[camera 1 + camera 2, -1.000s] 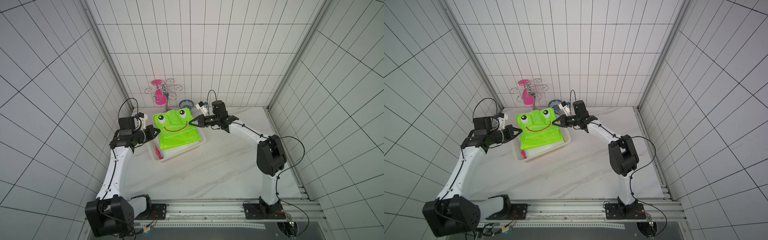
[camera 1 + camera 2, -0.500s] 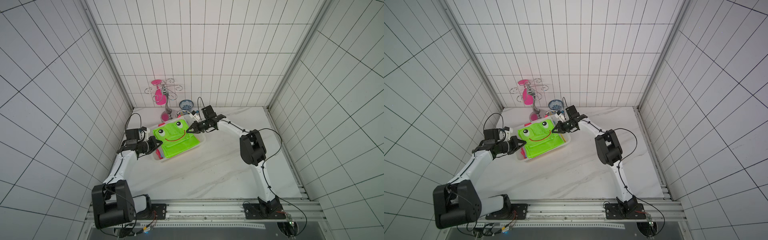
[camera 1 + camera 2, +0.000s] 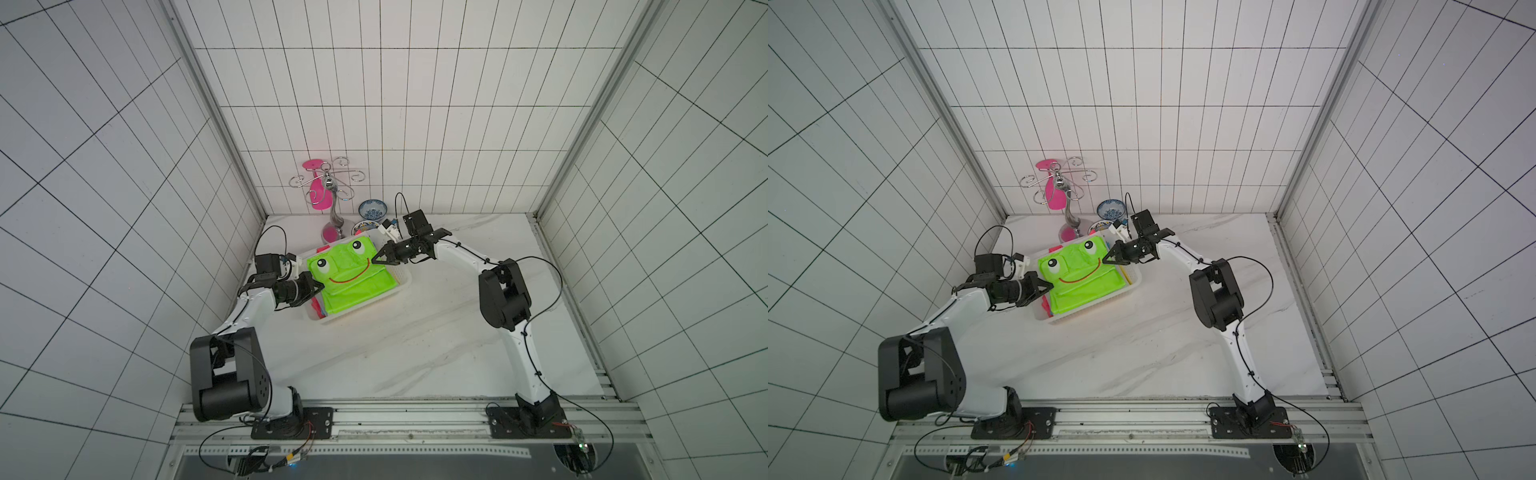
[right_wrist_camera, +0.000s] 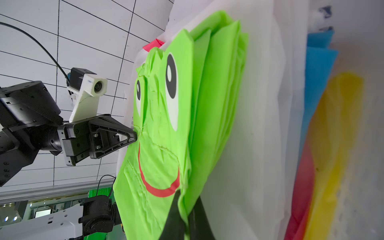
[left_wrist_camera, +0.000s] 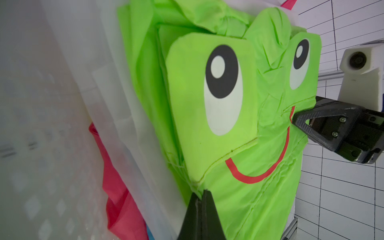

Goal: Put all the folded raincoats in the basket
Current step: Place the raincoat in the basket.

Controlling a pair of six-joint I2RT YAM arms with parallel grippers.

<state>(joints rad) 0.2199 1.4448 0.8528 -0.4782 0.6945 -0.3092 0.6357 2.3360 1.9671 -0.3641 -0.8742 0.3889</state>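
The folded raincoat [image 3: 351,278] [image 3: 1081,280], bright green with a frog face, lies on top of other folded garments inside the white basket [image 3: 406,281] [image 3: 1137,282]. My left gripper [image 3: 320,286] [image 3: 1050,286] is shut on the raincoat's left edge. Its black tips [image 5: 201,194] pinch the green fabric [image 5: 228,124] just below the eye patch. My right gripper [image 3: 375,262] [image 3: 1105,261] is shut on the opposite edge by the end of the red smile. A fold of green cloth [image 4: 166,145] sits between its fingers [image 4: 176,207].
White, red, blue and yellow folded garments [image 4: 318,68] are stacked under the raincoat in the basket. A metal glass rack with a pink glass [image 3: 326,193] and patterned bowls [image 3: 372,208] stand behind the basket at the back wall. White marble tabletop [image 3: 415,345] lies in front.
Both arms have come down with the raincoat, from well above the basket one second ago to resting in it. Both grippers stayed shut on its edges.
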